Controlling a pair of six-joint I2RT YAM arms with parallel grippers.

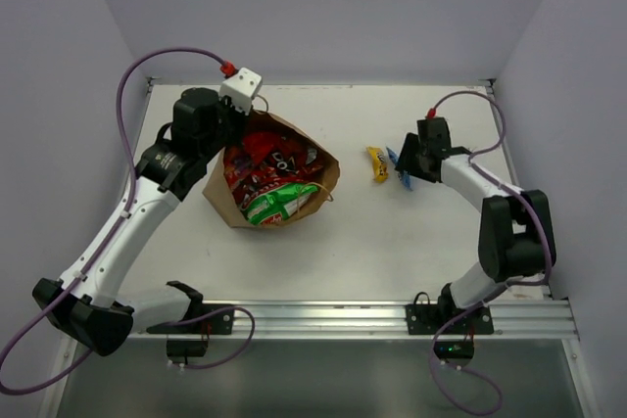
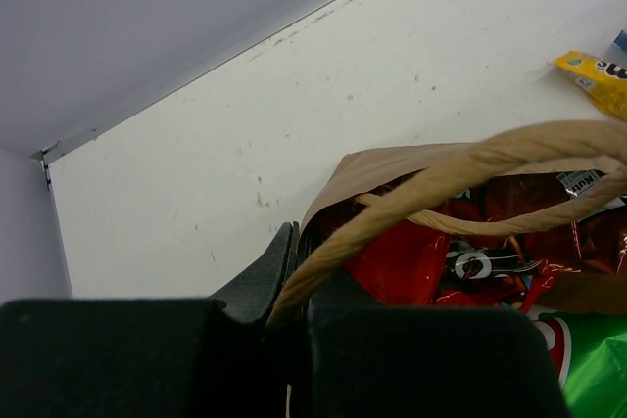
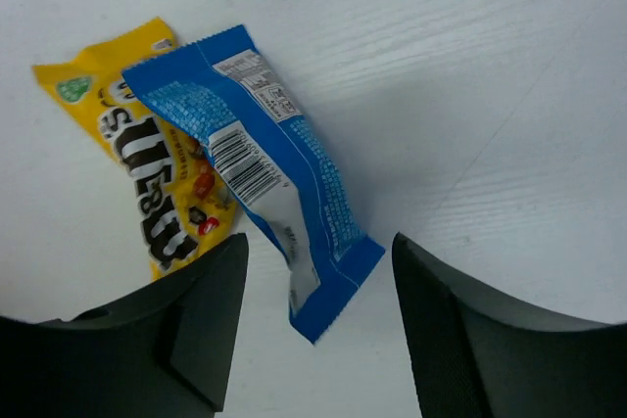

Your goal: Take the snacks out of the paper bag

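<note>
Currently: left gripper [image 2: 306, 254] clamped on paper bag [image 1: 328, 171] rim beside handle [image 2: 470, 168]; red packets [image 1: 265, 168] and green-white packet [image 1: 279, 203] inside. Right gripper [image 3: 318, 242] spread open over blue packet [image 3: 265, 154], which lies beside yellow M&M's packet [image 3: 147, 173].

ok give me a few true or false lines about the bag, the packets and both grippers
1. The left gripper is shut on the paper bag at its handle. True.
2. Every snack is out of the bag. False: red packets and a green packet lie inside it.
3. The blue packet lies beside the yellow packet. True.
4. The right gripper is clamped on the blue packet. False: its jaws stand open, one on either side of that packet's end.
</note>
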